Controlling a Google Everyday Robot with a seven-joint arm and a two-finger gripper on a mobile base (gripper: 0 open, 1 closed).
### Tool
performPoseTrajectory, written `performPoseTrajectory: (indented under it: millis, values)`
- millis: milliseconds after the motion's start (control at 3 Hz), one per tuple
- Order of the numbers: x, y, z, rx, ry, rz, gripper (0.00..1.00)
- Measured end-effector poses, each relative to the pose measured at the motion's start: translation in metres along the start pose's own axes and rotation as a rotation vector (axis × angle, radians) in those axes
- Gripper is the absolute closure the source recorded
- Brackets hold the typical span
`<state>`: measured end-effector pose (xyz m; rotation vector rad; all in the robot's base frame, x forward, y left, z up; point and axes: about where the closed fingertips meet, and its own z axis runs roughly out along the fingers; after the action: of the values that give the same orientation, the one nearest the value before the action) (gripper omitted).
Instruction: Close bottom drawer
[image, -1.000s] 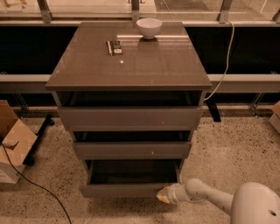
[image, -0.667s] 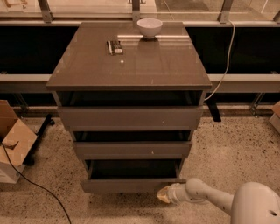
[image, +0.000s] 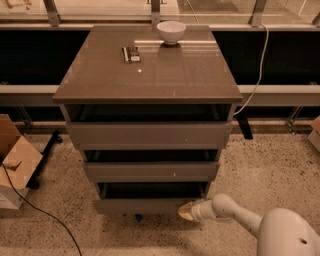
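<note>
Grey-brown three-drawer cabinet (image: 150, 135) on a speckled floor. Glossy worktop (image: 190, 75) seen from above the front edge.

Bottom drawer (image: 137, 205): plain flat grey-brown front, lowest of the three. It sticks out a little past the middle drawer (image: 150, 171), with a dark gap above its front.

White arm's gripper (image: 187, 211): yellowish tip, low down below the worktop's front right corner, against the right end of that drawer front. Parted or closed, can't make out.

Small white bowl (image: 171, 31) at the far edge, centre. Dark flat rectangular object (image: 131, 54) toward the far left corner.

Brown cardboard box (image: 15, 160) on the floor, left.
</note>
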<state>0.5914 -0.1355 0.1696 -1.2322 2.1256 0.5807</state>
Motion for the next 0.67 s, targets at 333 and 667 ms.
performPoseTrajectory:
  millis: [333,667]
  values:
    - [-0.014,-0.018,0.003,0.002,-0.027,-0.022,0.34]
    - [-0.028,-0.034,0.004,0.0,-0.058,-0.038,0.11]
